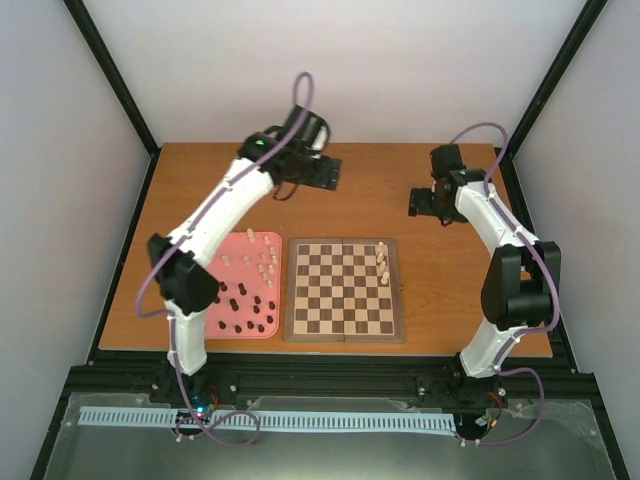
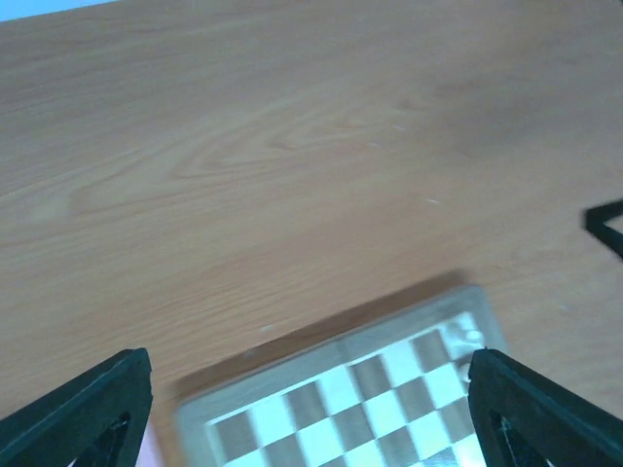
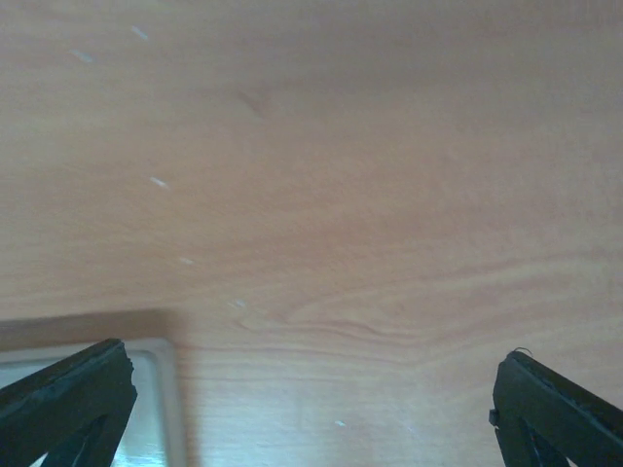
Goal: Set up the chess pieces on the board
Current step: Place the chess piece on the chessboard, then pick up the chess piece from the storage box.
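The board (image 1: 345, 290) lies in the middle of the table, with a few cream chess pieces (image 1: 382, 262) along its right edge. More cream pieces (image 1: 266, 262) and dark pieces (image 1: 243, 306) lie on a pink tray (image 1: 226, 262) to its left. My left gripper (image 1: 322, 176) hangs open above the bare table behind the board. In the left wrist view its fingers (image 2: 97, 404) are wide apart, with nothing between them and a blurred corner of the board (image 2: 292, 375) below. My right gripper (image 1: 420, 203) is open over the table right of the board's far corner, empty in the right wrist view (image 3: 313, 358).
The wooden table (image 1: 450, 280) has black frame rails along its sides and front. The board's far right corner (image 3: 161, 389) shows at the lower left of the right wrist view. The right gripper's dark tip (image 2: 608, 226) shows at the left wrist view's right edge.
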Available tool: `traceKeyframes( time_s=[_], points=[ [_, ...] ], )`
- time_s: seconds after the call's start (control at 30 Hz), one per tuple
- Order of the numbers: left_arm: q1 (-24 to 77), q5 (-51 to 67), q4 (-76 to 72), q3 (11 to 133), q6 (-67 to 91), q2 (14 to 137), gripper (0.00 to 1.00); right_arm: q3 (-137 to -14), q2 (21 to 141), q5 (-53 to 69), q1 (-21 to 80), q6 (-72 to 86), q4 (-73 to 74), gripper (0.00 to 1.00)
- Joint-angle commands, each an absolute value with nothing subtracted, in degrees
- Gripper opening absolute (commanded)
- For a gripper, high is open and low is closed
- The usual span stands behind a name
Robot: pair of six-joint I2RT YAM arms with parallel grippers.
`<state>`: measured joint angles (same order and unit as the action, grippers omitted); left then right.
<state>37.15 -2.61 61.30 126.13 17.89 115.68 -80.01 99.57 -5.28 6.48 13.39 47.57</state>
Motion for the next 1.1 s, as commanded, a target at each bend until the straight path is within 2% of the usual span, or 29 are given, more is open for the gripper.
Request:
traceKeyframes(
  time_s=[0.0, 0.07, 0.23, 0.5, 0.77, 1.07],
  points=[
    [29.88, -6.28, 62.35, 119.28, 16.70, 106.28, 0.93, -88.76, 99.54, -6.16, 12.32, 14.49, 51.07, 1.00],
    [27.00, -8.03, 62.50, 116.98, 15.96, 102.37, 0.98, -94.47, 101.74, -6.70, 15.80, 14.69, 52.67, 1.00],
    [17.93, -11.37, 62.47, 108.19, 16.07, 93.67, 0.99, -111.60, 112.94, -6.69, 26.19, 15.15, 56.92, 1.00],
    [4.27, -11.15, 59.65, 90.84, 21.48, 80.70, 1.00, -139.45, 133.55, 3.83, 35.50, 14.95, 57.48, 1.00],
    [0.33, -5.79, 58.05, 83.30, 25.57, 77.37, 1.00, -143.87, 141.42, 15.12, 41.12, 13.66, 45.41, 0.97],
    [0.34, -5.31, 58.29, 84.82, 26.74, 78.49, 1.00, -145.37, 146.78, 16.19, 45.84, 10.39, 43.05, 0.93]
  ],
)
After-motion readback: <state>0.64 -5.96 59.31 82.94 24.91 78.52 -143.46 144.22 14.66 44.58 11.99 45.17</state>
